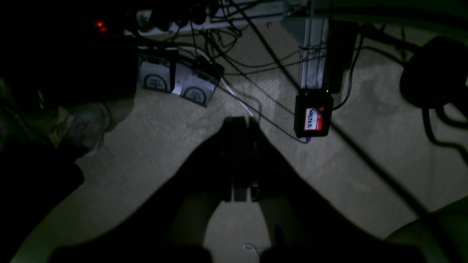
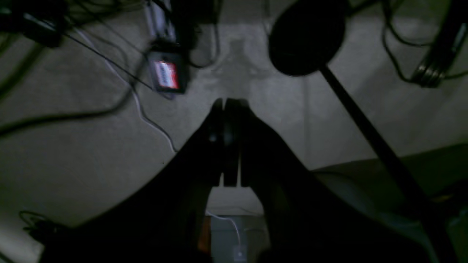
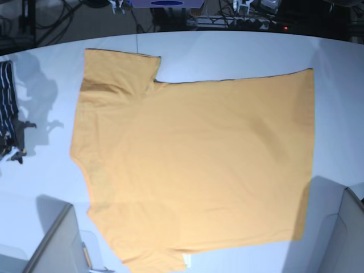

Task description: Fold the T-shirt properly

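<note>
The T-shirt (image 3: 199, 159) lies spread flat on the white table (image 3: 239, 48), plain orange-yellow side up. One short sleeve (image 3: 119, 68) points to the far left and the hem runs down the right side. No lettering shows. Both gripper tips appear at the top edge of the base view. In the left wrist view my left gripper (image 1: 239, 122) is shut with nothing between its fingers, hanging over carpeted floor away from the shirt. The right wrist view shows my right gripper (image 2: 226, 104) shut and empty too, also above the floor.
A navy white-striped garment (image 3: 5, 102) lies at the table's left edge. Grey arm parts rise at the bottom left (image 3: 57, 244) and bottom right (image 3: 347, 233). On the floor lie cables, a black box with a red-white label (image 1: 313, 118) and a shoe (image 1: 82, 126).
</note>
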Available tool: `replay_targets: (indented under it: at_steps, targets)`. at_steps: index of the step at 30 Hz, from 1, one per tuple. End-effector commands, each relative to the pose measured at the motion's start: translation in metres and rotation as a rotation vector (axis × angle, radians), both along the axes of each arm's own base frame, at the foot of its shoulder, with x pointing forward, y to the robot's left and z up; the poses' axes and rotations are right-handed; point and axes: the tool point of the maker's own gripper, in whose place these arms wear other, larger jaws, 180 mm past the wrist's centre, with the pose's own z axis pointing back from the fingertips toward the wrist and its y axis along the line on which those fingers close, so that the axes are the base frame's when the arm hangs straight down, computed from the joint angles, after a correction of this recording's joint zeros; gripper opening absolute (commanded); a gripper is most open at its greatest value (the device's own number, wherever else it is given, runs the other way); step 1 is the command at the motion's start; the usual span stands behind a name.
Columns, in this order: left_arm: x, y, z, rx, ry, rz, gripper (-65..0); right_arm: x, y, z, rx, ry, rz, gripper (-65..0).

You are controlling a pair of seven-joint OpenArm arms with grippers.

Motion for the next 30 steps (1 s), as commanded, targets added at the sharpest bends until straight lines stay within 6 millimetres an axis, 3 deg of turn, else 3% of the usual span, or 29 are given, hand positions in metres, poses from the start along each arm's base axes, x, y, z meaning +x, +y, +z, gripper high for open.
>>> replay_targets:
  at_steps: [1,11,18,23,30]
  targets:
    - [-0.005,0.005,0.005,0.009,-0.011,-0.006,-65.0,-0.009,-0.001,0.004,-0.003,-0.002,-0.004,-65.0]
    - [-0.008,0.022,0.045,0.027,-0.119,-0.056,-65.0,-0.026,-0.024,0.037,-0.06,-0.089,-0.081,-65.0]
    - [-0.006,0.027,0.093,0.022,-0.21,-0.117,-65.0,-0.033,-0.028,0.076,-0.073,-0.078,-0.065,-65.0]
    - [0.001,0.016,0.136,-0.005,-0.289,-0.154,-65.0,-0.024,-0.022,0.112,-0.071,-0.085,-0.067,-65.0]
    - [0.033,-0.003,0.197,-0.053,-0.426,-0.199,-65.0,0.004,-0.021,0.168,-0.077,-0.178,-0.052,-65.0]
